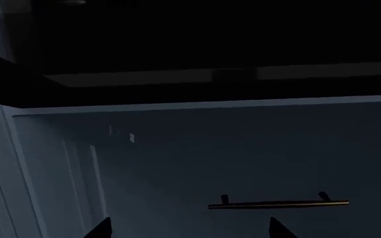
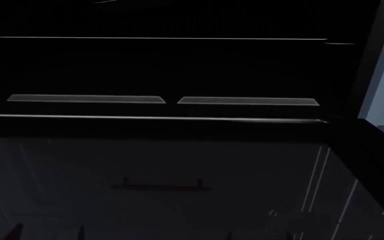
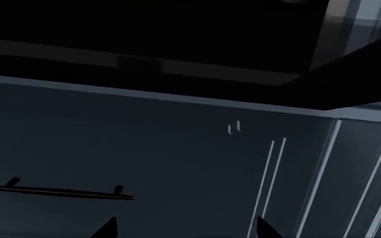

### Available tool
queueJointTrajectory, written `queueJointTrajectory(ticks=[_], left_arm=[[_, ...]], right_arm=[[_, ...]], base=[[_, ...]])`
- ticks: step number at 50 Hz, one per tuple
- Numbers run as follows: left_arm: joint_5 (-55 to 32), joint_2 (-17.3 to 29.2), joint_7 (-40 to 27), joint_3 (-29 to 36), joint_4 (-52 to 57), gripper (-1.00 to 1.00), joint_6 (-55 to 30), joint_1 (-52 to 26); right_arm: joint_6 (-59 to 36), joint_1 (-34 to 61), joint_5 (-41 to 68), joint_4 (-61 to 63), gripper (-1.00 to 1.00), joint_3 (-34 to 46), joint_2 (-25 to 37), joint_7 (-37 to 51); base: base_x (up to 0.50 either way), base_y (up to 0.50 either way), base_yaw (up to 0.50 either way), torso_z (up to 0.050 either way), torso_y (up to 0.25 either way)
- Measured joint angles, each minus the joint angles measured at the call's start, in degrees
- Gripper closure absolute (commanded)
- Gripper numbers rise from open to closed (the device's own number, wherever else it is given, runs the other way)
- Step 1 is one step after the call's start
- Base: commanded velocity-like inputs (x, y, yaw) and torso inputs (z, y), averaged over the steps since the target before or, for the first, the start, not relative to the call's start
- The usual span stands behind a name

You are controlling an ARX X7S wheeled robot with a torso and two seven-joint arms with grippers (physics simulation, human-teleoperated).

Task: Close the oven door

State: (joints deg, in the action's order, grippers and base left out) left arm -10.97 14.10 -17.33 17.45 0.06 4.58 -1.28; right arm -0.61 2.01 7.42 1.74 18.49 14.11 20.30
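The glossy black oven door [image 2: 178,190] lies dropped open above a blue-grey drawer front [image 1: 243,158], both grippers [image 1: 189,229] [image 3: 185,229] beneath it, fingertips spread and empty.

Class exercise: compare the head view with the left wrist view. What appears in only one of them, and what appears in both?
Only the head view shows the oven door from above, its glossy glass letting a handle show through, and two pale strips in the oven's dark opening. Only the left wrist view shows the blue-grey drawer front directly, with its brass handle and the left gripper tips apart. Both show black oven surfaces and blue-grey cabinetry.
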Motion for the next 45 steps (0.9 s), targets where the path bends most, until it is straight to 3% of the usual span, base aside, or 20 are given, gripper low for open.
queueJointTrajectory(ticks=[6, 12, 27, 32, 38, 45], left_arm=[[-1.50, 0.77, -0.93, -0.91, 3.91, -1.00, -1.79, 0.76], [-3.40, 2.82, -3.47, -2.19, 14.61, -1.00, -7.91, 1.67], [-15.69, 7.99, -11.92, -5.62, 43.70, -1.00, -34.37, -4.66], [-27.38, 13.32, -21.19, -3.82, 49.70, -1.00, -39.61, -12.22], [-43.26, 19.78, -33.20, -0.98, 53.89, -1.00, -42.52, -25.39], [-60.00, 24.17, -43.13, 0.42, 53.46, -1.00, -45.49, -42.14]], right_arm=[[-5.21, -0.65, 0.47, 7.16, -1.00, 0.25, 0.98, 0.63], [-12.31, -0.10, 2.04, 15.77, -1.00, -0.47, 2.20, 1.29], [-35.99, 6.91, 9.43, 38.83, -1.00, -4.37, 4.56, 3.86], [-44.08, 11.05, 15.48, 46.08, -1.00, -6.78, 5.56, 7.31], [-50.16, 22.22, 35.87, 51.52, -1.00, -7.66, 11.58, 22.41], [-54.84, 36.44, 55.56, 53.18, -1.00, -6.80, 16.73, 36.71]], base=[[0.00, 0.00, 0.00, 0.000, 0.000], [0.00, 0.00, 0.00, 0.000, 0.000], [0.00, 0.00, 0.00, 0.000, 0.001], [0.00, 0.00, 0.00, 0.000, 0.000], [0.00, 0.00, 0.00, 0.000, 0.000], [0.00, 0.00, 0.00, 0.000, 0.000]])
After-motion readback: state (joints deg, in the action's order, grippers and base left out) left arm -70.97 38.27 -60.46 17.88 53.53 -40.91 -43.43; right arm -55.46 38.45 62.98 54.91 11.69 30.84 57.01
